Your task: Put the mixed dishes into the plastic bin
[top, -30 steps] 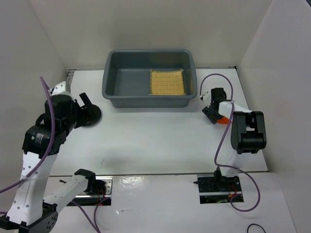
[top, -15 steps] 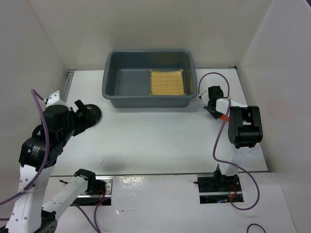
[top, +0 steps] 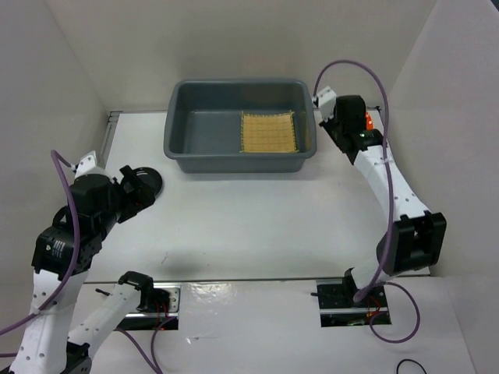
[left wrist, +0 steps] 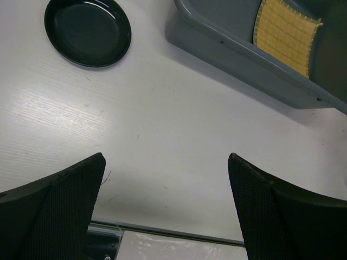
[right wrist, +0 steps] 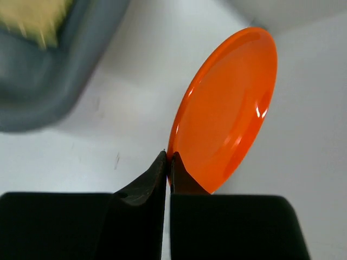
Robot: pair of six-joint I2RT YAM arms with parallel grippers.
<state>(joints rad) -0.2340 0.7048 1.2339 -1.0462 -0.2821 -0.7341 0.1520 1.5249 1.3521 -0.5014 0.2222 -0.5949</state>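
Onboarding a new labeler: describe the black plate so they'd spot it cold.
Find the grey bin at the far side of the white table. Left of its near-left corner, the black plate lies flat on the table. It is the only dark round dish: the orange plate is clamped in the right gripper, and the tan mat is square, inside the bin.

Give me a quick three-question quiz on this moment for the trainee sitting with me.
1. True or false: the square tan woven mat lies inside the large grey plastic bin.
2. What is the right gripper pinching? A) the mat B) the small round orange plate C) nothing
3. Fill in: the left gripper is ___, and the small round black plate lies unheld beyond it.

Key: 1 true; 2 B; 3 open.
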